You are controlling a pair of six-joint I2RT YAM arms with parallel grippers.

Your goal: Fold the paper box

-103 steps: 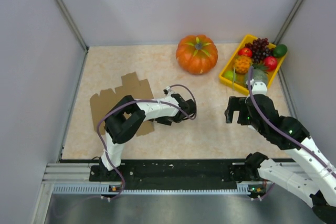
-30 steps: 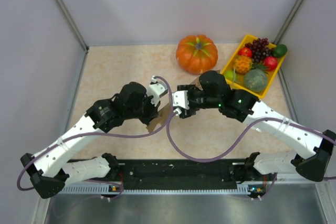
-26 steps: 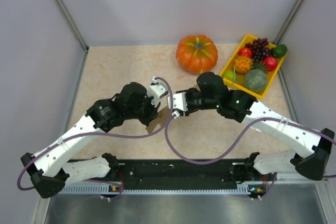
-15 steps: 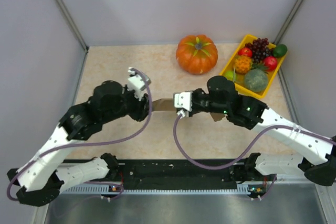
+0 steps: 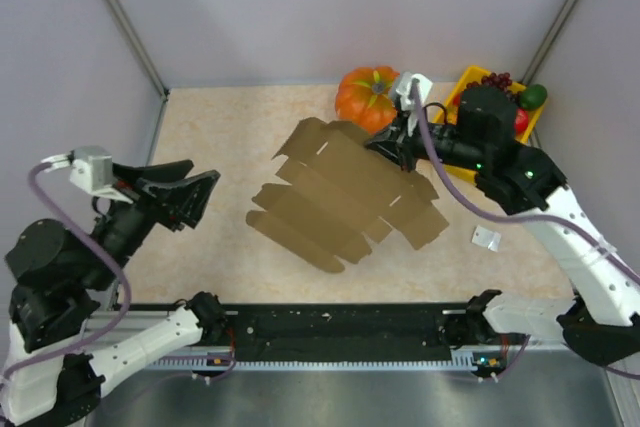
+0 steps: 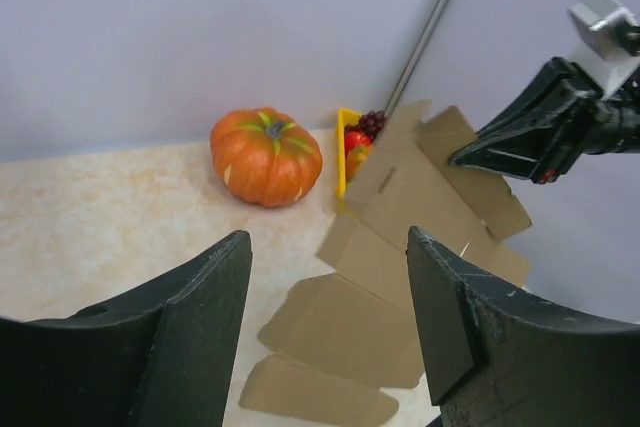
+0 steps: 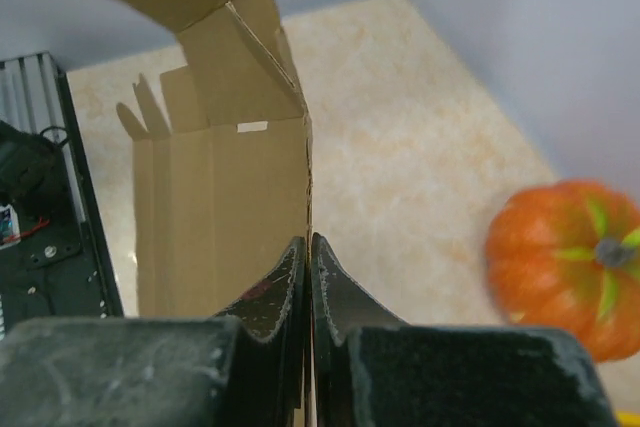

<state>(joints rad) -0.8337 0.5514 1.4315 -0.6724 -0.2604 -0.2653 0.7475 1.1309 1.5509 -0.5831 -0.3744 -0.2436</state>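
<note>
Flat brown die-cut cardboard sheet (image 5: 340, 192): now lifted off tabletop (image 5: 220, 127), pinched by right tool (image 7: 308, 247); left tool (image 6: 328, 237) withdrawn near left, wide; folds unmade.

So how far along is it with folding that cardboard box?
Barely started. Done: the paper box is lifted off the table, pinched by one edge in the right gripper. In hand: it hangs as an open sheet, flaps unfolded. Left: the left gripper is open and empty; all folding remains.

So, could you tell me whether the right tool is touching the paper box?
Touching. The right wrist view shows the right tool pinched shut on an edge of the paper box.
</note>
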